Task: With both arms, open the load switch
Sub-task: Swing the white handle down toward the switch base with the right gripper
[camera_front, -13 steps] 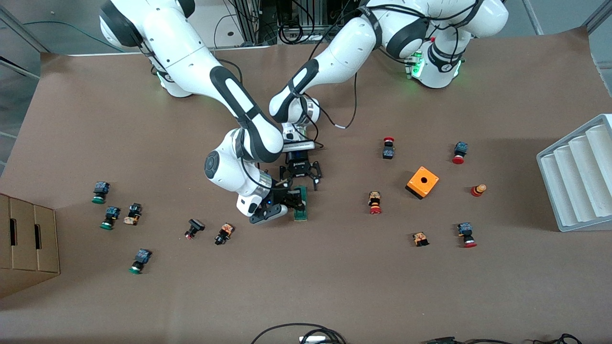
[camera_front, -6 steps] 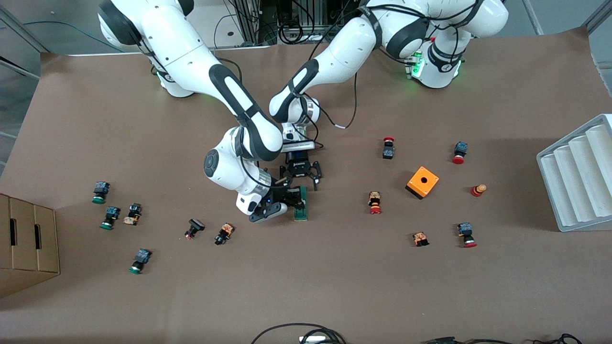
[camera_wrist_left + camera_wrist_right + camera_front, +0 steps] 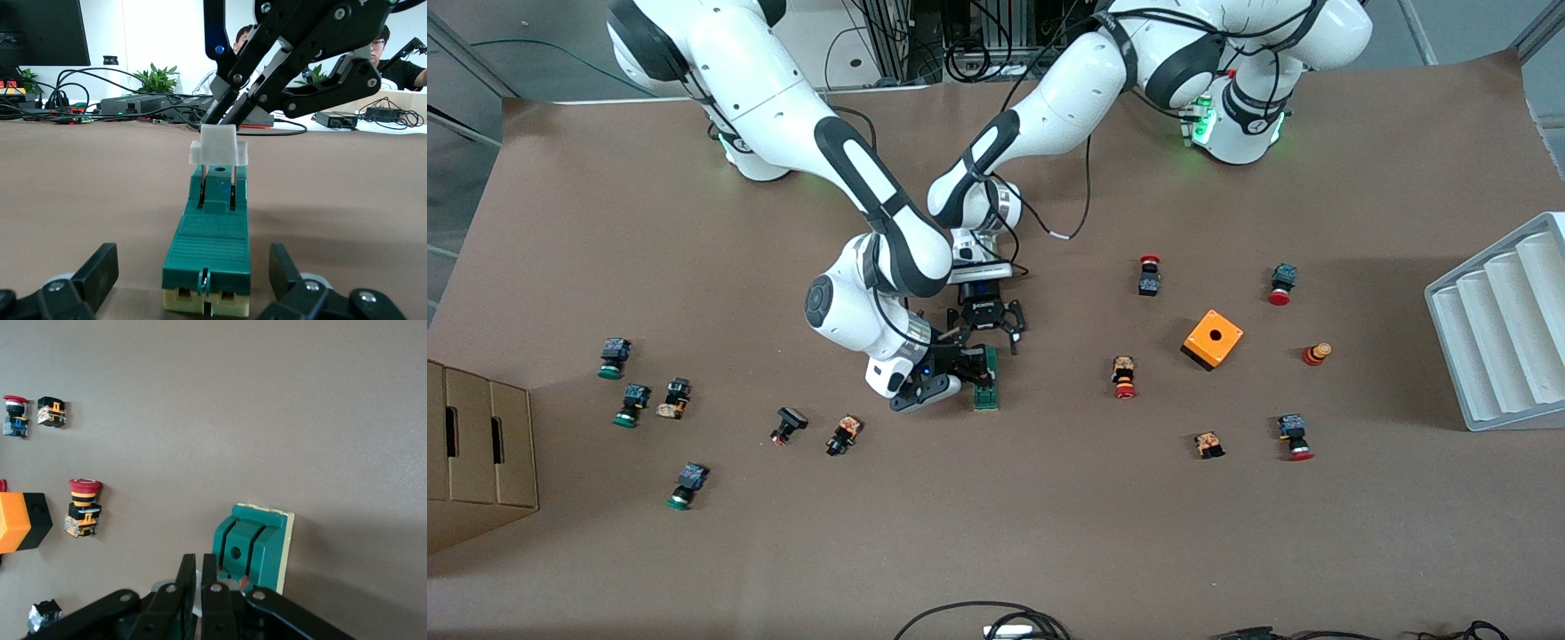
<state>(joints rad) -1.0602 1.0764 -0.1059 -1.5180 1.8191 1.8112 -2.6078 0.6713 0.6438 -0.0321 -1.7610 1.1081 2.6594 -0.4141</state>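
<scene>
The load switch [image 3: 985, 384], a narrow dark-green block on a cream base, lies flat near the table's middle. In the left wrist view its white lever piece [image 3: 219, 146] stands raised above the green body [image 3: 210, 243]. My right gripper [image 3: 978, 368] is shut on that lever from above; its black fingers [image 3: 208, 581] press together beside the switch [image 3: 255, 545]. My left gripper [image 3: 987, 341] is open, low at the end of the switch nearer the arms' bases. Its fingers [image 3: 99, 268] stand on either side of the block without touching it.
An orange box with a hole [image 3: 1213, 339] and red-capped push buttons [image 3: 1124, 377] lie toward the left arm's end. Green-capped buttons [image 3: 631, 404] and a cardboard box [image 3: 476, 453] sit toward the right arm's end. A white ribbed tray [image 3: 1503, 329] stands at the table's edge.
The right arm's wrist and elbow have shifted slightly toward the arms' bases, still gripping the lever. The left gripper and the switch body have not visibly moved.
</scene>
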